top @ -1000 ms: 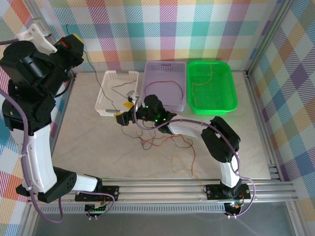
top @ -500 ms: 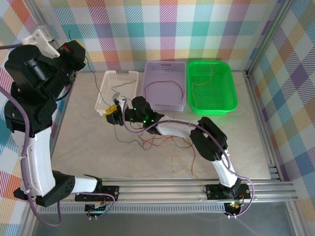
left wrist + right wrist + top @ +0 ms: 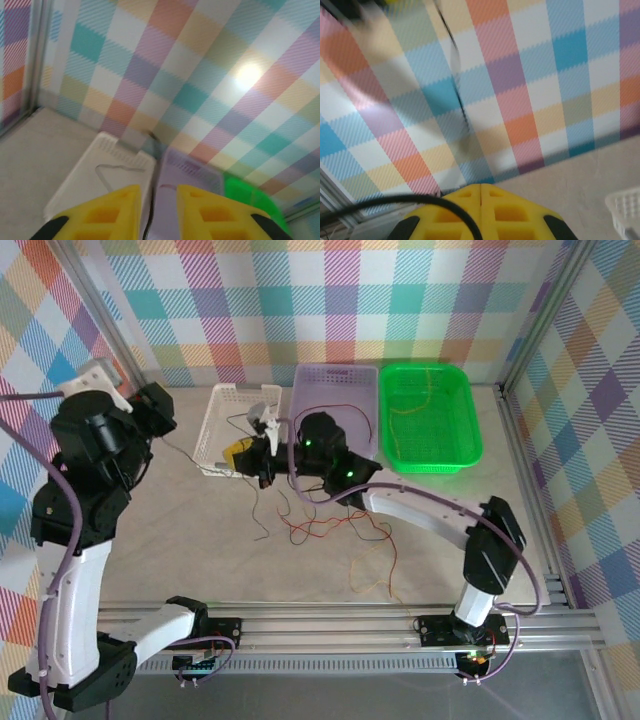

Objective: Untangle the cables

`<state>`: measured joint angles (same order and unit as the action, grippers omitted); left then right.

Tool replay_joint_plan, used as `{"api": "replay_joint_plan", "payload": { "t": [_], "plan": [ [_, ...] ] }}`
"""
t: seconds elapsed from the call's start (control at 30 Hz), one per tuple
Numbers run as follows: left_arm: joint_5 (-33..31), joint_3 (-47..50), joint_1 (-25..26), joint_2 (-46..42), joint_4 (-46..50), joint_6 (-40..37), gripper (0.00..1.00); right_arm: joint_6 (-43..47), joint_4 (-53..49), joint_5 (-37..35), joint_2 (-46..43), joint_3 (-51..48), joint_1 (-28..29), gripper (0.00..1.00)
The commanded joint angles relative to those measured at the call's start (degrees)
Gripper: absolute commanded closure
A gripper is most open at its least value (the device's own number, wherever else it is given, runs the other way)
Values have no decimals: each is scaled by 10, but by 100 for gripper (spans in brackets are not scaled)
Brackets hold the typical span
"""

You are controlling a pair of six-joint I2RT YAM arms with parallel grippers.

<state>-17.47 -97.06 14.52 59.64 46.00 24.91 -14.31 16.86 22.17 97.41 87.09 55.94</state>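
The right end effector [image 3: 480, 192], squeezed tight on a black cable [image 3: 460, 95], has pulled it toward eleven o'clock, likely freeing it; the left end effector [image 3: 157, 192] has its fingers apart.

In the left wrist view, the bottom edge is cutting off the yellow fingers of the left gripper [image 3: 159, 195] below their tips. The green basket [image 3: 247, 195] is running behind a finger at the right, and everything is smearing softly.

In the right wrist view, the right gripper [image 3: 480, 189] is likewise being cropped at the bottom. A dark wire [image 3: 457, 85] is blurring as it rises against the wall, and its lower end is fading out above the fingertips. The white basket [image 3: 626, 206] is poking in as just a corner at the right edge.

From above, the right arm [image 3: 330, 455] is hiding part of the near wall of the purple basket [image 3: 335, 390]. The cables [image 3: 335, 530] are proving too fine to separate strand from strand.
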Motion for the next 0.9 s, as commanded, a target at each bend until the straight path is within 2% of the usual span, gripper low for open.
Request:
{"api": "replay_joint_plan", "payload": {
  "t": [0.0, 0.13, 0.23, 0.37, 0.43, 0.5, 0.67, 0.87],
  "plan": [
    [-17, 70, -5, -15, -16, 4, 61, 38, -120, -1, -15, 75, 1, 100],
    [-5, 162, -5, -48, -19, 19, 49, 73, -246, -16, 18, 210, -3, 100],
    [5, 221, -5, -78, -19, 23, 39, 72, -333, -10, 77, 350, -18, 100],
    [-2, 280, -5, -125, -14, 27, 27, 45, -441, 12, 198, 586, -49, 100],
    [2, 308, -5, -150, -16, 29, 25, 23, -474, 40, 267, 710, -68, 100],
    [-1, 328, -5, -171, -15, 27, 24, -5, -475, 53, 317, 790, -89, 100],
    [-9, 369, -5, -212, -14, 19, 22, -85, -338, 118, 324, 727, -142, 100],
    [-16, 394, -4, -229, -18, 10, 22, -125, -258, 158, 382, 757, -161, 100]
  ]
}}
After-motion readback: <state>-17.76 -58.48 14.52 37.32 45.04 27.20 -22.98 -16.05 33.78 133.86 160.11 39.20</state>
